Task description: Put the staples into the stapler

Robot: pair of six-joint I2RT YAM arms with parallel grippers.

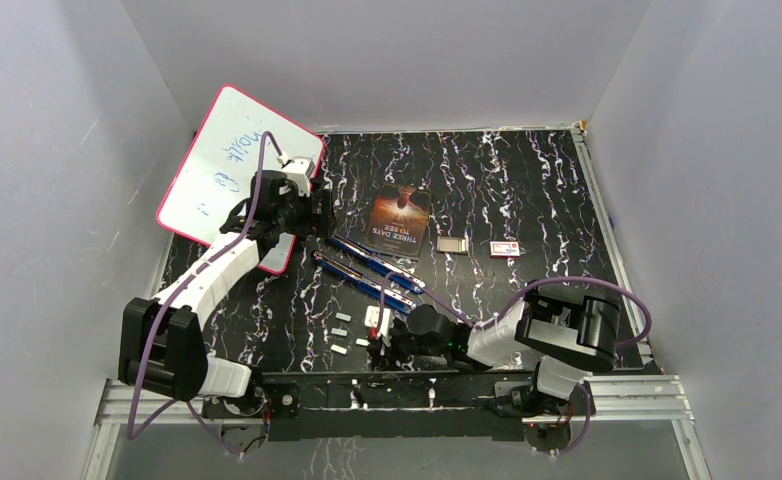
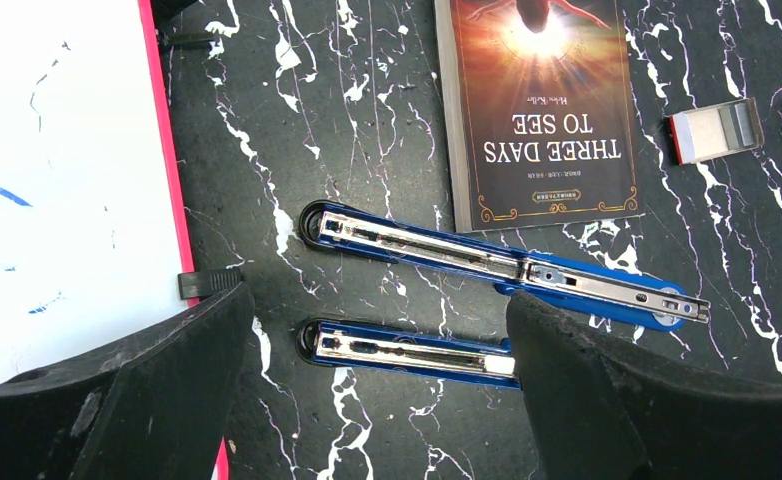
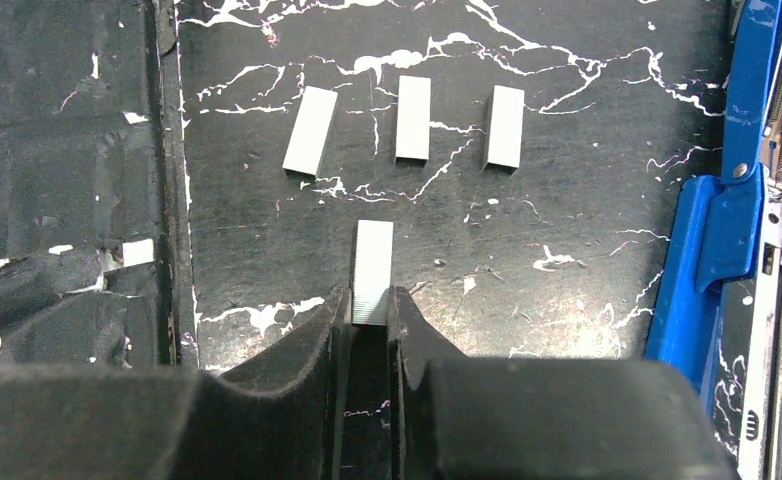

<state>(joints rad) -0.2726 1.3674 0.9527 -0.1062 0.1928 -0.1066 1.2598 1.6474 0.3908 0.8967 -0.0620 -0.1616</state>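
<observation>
Clamping one staple strip (image 3: 372, 265) is the right tool (image 3: 369, 297); three loose strips (image 3: 413, 118) are lying nearby; left tool (image 2: 375, 302) is hovering released over one stapler (image 2: 417, 243).

The staples (image 3: 372, 272) are showing as matt, pale grey metal, finely ribbed. The stapler (image 2: 567, 285) is gleaming: glossy blue plastic around bright, polished metal rails. The table (image 1: 527, 190) is wearing a black, white-veined marbled surface, faintly rough. The book (image 2: 542, 110) cover is shining like glossy paper; the whiteboard (image 1: 229, 150) is looking smooth, pink-rimmed.
</observation>
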